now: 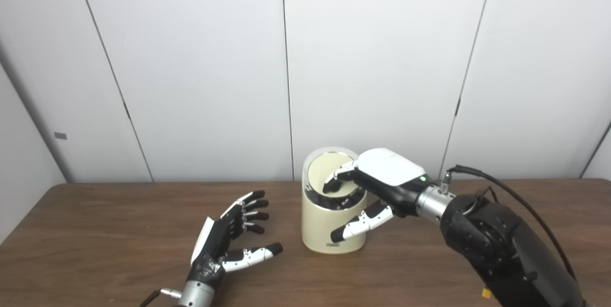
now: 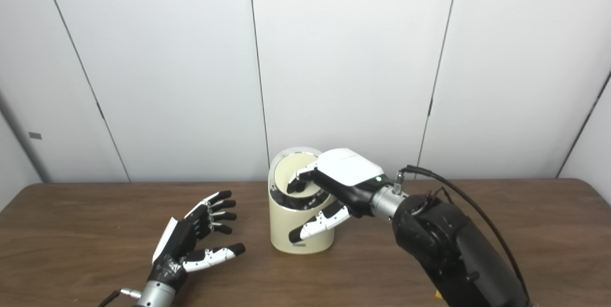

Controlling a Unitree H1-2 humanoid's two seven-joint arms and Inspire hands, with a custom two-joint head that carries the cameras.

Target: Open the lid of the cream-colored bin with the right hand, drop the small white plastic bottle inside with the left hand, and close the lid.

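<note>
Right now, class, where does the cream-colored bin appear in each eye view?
Left eye view: cream-colored bin just right of centre, low on the table.
Right eye view: bin just left of centre, low on the table.
Shared landmark: the right hand at the bin's opening.

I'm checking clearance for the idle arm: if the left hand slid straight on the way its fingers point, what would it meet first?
Probably the cream-colored cylindrical bin: the open left hand points right and slightly away, toward its lower wall. Depth is unclear; it might pass just behind.
</note>
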